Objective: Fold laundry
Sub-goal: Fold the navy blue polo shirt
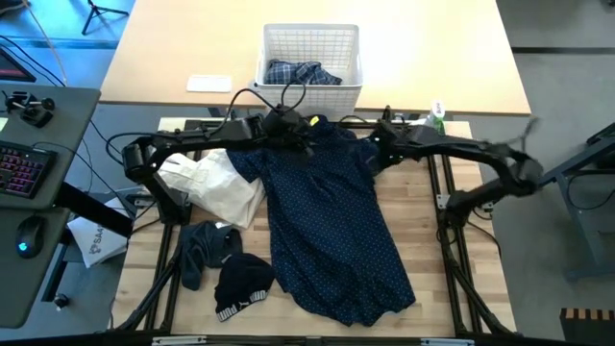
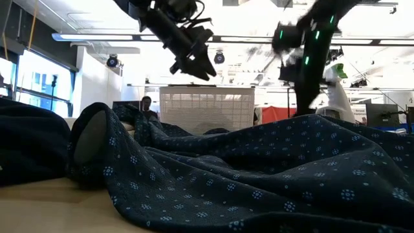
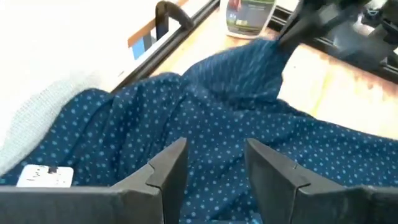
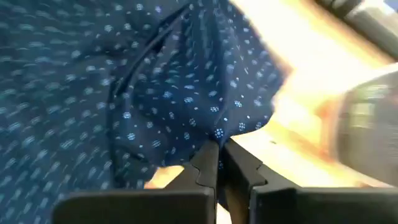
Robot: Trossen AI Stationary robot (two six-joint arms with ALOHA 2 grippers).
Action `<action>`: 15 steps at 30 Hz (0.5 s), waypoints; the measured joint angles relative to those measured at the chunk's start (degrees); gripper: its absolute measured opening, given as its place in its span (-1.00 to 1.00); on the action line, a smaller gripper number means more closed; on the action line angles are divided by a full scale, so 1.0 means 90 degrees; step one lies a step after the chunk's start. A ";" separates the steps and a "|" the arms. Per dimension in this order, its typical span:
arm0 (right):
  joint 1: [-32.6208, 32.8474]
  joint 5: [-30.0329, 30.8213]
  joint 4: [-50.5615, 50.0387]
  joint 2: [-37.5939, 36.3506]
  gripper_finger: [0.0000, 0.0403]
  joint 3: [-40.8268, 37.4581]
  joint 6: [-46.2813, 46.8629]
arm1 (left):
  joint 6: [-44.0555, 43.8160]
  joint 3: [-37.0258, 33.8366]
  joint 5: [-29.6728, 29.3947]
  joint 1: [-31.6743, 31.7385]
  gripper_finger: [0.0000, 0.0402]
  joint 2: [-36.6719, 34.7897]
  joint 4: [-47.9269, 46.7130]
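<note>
Currently the navy shirt (image 1: 327,226) is lying spread across the table's middle. Right gripper (image 4: 216,163) is pinching its far edge with jaws closed on cloth; left gripper (image 3: 214,163) is hovering over it, jaws apart, empty. Judging next: lifting that edge over.

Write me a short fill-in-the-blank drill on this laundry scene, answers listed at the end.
1. The right gripper is shut on an edge of the ____ shirt.
2. The plaid shirt lies in the white ____.
3. The left gripper is ____ above the navy shirt.
4. Beside the navy shirt lies a ____ garment.

Missing words: navy; basket; open; cream
</note>
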 joint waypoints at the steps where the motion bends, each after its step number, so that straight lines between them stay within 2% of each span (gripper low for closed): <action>1: 0.0101 0.0146 -0.0165 -0.0236 -0.97 0.0188 -0.0019 | -0.0081 0.0024 0.0007 0.0009 -0.27 0.0076 0.0024; 3: 0.0286 0.0386 -0.0316 -0.0706 -0.97 0.0643 -0.0085 | -0.0245 0.0028 0.0007 0.0060 -0.27 0.0223 -0.0018; 6: 0.0527 0.0478 -0.0502 -0.1233 -0.99 0.1172 -0.0712 | -0.0444 0.0027 -0.0004 0.0100 -0.27 0.0444 -0.0047; 10: 0.0784 0.0430 -0.0052 -0.1577 -0.99 0.1649 -0.1553 | -0.0555 0.0025 -0.0005 0.0097 -0.27 0.0531 -0.0044; 12: 0.0828 0.0226 0.0394 -0.1557 -0.99 0.1697 -0.1877 | -0.0489 0.0025 -0.0013 0.0095 -0.27 0.0523 -0.0035; 15: 0.0823 -0.0509 0.1226 -0.1304 -0.99 0.1471 -0.2173 | -0.0396 0.0025 -0.0147 0.0113 -0.27 0.0428 -0.0149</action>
